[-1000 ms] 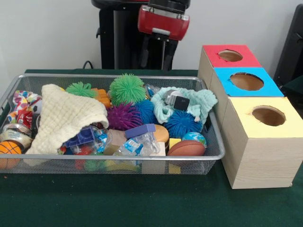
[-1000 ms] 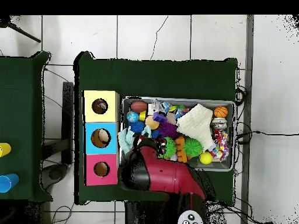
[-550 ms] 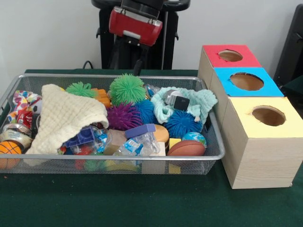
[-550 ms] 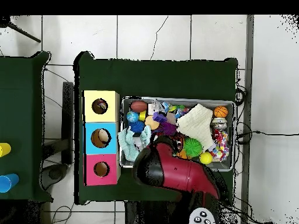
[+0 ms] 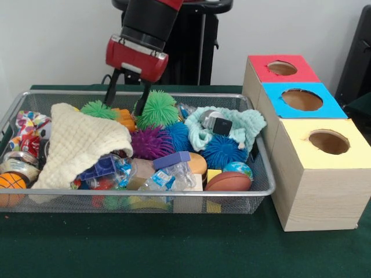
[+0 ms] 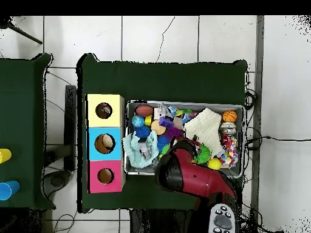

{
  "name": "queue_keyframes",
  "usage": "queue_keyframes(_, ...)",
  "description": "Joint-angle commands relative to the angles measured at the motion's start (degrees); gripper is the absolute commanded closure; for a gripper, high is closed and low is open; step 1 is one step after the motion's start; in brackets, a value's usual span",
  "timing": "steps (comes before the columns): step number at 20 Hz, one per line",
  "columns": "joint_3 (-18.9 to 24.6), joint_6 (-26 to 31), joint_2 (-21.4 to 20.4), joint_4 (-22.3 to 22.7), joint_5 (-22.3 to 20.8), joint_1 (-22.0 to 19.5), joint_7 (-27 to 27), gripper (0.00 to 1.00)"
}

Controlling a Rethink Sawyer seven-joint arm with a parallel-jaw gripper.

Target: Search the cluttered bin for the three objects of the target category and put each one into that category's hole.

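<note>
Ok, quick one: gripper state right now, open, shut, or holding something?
Gripper: open and empty, fingers spread above the back of the wire bin, between the small green spiky ball and the large green spiky ball.

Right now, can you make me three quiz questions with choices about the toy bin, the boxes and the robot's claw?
1. Where is the claw?
A. over the boxes
B. over the bin's back edge, by the big green spiky ball
C. on the table in front

2. Which box top is nearest the camera in the front view?
A. red
B. blue
C. yellow

3. The claw is:
A. open, empty
B. shut on a ball
C. holding the cloth

Answers:
1 B, its fingers hang beside that ball.
2 C, the yellow box sits in front.
3 A, fingers spread with nothing between.
</note>
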Motion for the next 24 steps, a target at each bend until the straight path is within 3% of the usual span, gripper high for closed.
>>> queue_keyframes(1,1.67,-6.76,7.16,-2.11,-1.01,-2.47,8.84,0.00)
queue_keyframes(8,3.72,-10.06,9.26,-5.49,-3.52,-6.48,6.42,0.00)
queue_keyframes(13,7.98,-14.18,14.17,-7.63,-5.95,-10.21,7.86,0.00)
queue_keyframes(23,14.03,-13.30,17.04,-9.32,-10.72,-14.39,7.51,0.00)
queue_keyframes(24,14.23,-13.19,16.91,-9.47,-11.38,-14.49,7.24,1.00)
